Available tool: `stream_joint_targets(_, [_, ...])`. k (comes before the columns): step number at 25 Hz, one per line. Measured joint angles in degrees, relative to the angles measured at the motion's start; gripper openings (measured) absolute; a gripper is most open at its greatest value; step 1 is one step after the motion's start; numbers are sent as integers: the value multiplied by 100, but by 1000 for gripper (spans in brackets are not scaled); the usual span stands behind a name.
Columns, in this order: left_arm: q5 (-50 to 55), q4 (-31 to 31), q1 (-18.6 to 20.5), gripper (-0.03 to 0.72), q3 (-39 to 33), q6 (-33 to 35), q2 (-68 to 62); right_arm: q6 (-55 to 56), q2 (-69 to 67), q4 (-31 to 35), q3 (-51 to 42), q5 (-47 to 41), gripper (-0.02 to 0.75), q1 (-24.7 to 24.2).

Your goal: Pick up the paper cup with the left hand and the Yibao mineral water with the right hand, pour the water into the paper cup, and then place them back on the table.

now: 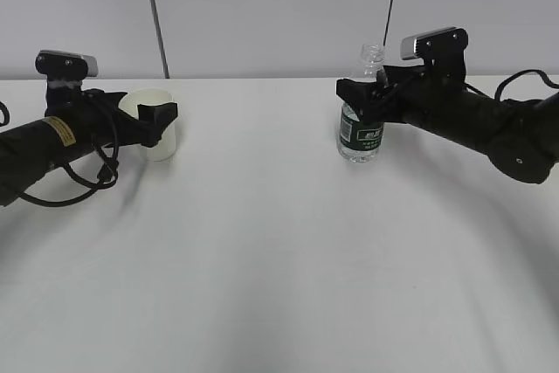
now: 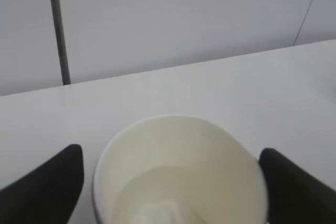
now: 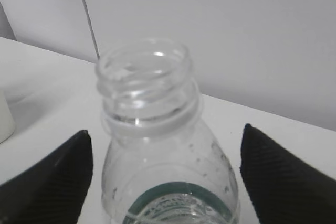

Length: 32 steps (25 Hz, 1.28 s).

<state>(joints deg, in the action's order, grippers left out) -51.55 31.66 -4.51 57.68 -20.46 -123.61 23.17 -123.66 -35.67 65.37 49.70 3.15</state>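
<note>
The paper cup [image 1: 164, 148] stands upright on the white table [image 1: 279, 259] at the left. My left gripper [image 1: 155, 116] straddles it near the rim, jaws open. In the left wrist view the cup [image 2: 178, 171] fills the space between the black fingers [image 2: 52, 182], with a thin gap on the left. The Yibao mineral water bottle [image 1: 360, 135] stands upright at the right, capless. My right gripper [image 1: 367, 100] is open around its shoulder. The right wrist view shows the bottle [image 3: 147, 87] between the fingers [image 3: 278, 171], a gap on each side, droplets inside.
A grey panelled wall [image 1: 279, 6] runs along the table's far edge, just behind both objects. The cup's edge shows at the far left of the right wrist view [image 3: 4, 119]. Cables [image 1: 87, 176] hang from the left arm.
</note>
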Motion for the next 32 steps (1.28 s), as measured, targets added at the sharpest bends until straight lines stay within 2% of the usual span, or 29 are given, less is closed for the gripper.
stream_joint_targets(23, [427, 478, 0, 592, 0, -249, 719, 311, 933, -53, 0, -293, 650, 0])
stream_joint_targets(32, [1021, 490, 0, 591, -5, -266, 1247, 505, 1363, -90, 194, -1117, 636, 0])
